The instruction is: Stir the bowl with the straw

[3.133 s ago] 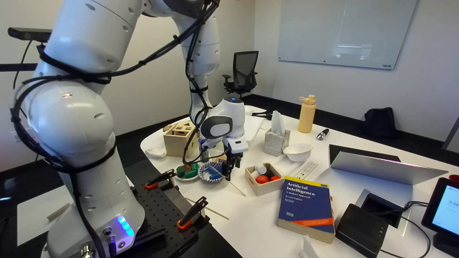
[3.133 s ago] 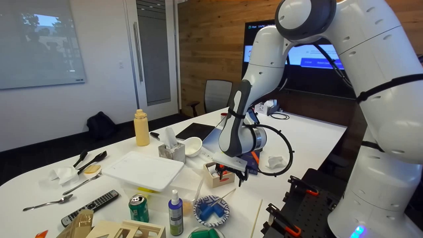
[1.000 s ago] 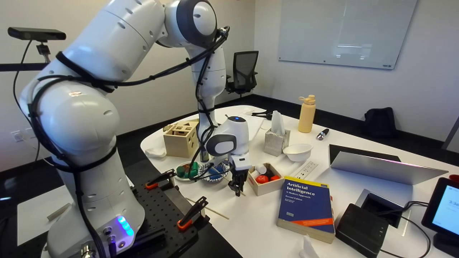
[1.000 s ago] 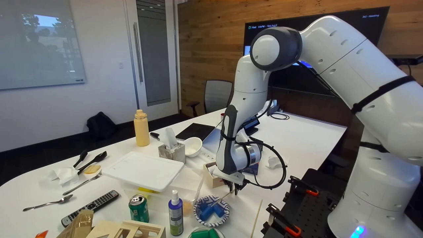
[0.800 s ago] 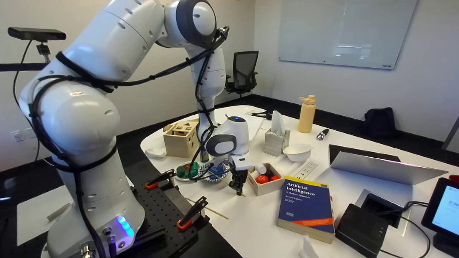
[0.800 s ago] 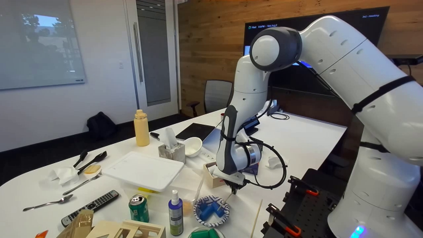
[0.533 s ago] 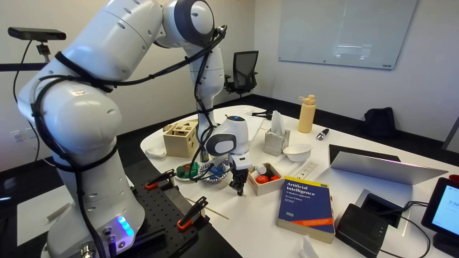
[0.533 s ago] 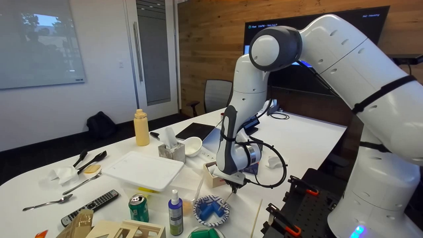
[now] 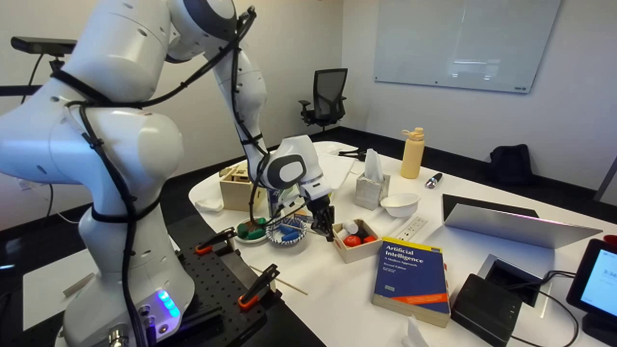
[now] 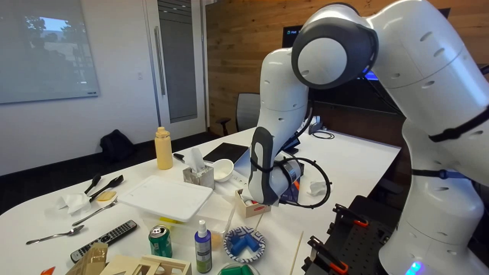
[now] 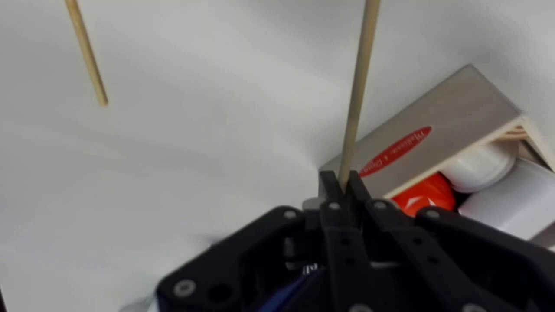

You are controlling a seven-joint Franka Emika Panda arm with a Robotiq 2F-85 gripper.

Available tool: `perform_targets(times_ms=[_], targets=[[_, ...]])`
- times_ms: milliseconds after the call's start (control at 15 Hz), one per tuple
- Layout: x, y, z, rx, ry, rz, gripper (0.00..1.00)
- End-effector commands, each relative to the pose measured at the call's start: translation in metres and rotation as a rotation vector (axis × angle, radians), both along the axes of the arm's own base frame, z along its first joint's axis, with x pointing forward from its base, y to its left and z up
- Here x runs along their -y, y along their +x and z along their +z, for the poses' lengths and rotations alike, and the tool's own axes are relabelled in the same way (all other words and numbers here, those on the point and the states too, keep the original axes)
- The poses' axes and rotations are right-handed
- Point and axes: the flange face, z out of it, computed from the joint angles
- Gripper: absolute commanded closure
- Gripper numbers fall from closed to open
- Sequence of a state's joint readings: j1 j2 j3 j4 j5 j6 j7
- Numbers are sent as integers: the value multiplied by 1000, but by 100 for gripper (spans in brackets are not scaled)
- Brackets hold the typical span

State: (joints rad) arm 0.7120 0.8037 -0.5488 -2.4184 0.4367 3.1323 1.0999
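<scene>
My gripper is clamped on the straw — in the wrist view its jaws press it from both sides, and it runs out of frame at the top. In an exterior view I see part of it below the arm, slanting toward the bowl; where its far end sits, I cannot tell. The bowl stands upright on the table with blue blocks in it, just beside the plate of green blocks and near the spray bottle. I have the gripper hanging close to the box of red and white pieces. A second straw lies near the table's edge.
</scene>
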Motion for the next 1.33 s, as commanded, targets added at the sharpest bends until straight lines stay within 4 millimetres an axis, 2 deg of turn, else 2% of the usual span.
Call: perform_targets(times_ms=[0,333,467,600,733,933,1267], targets=[[-32,-7,35,53,-78,41,98],[-84,-3,66,173,-257,135,98],[-110,-8,70,186,-334,155,98],[-130,-14,66,170,-401,165,98],[-146,-20,52,145,-456,180,98],[-153,-17,29,126,-541,194,98],[-141,14,4,151,-646,201,98]])
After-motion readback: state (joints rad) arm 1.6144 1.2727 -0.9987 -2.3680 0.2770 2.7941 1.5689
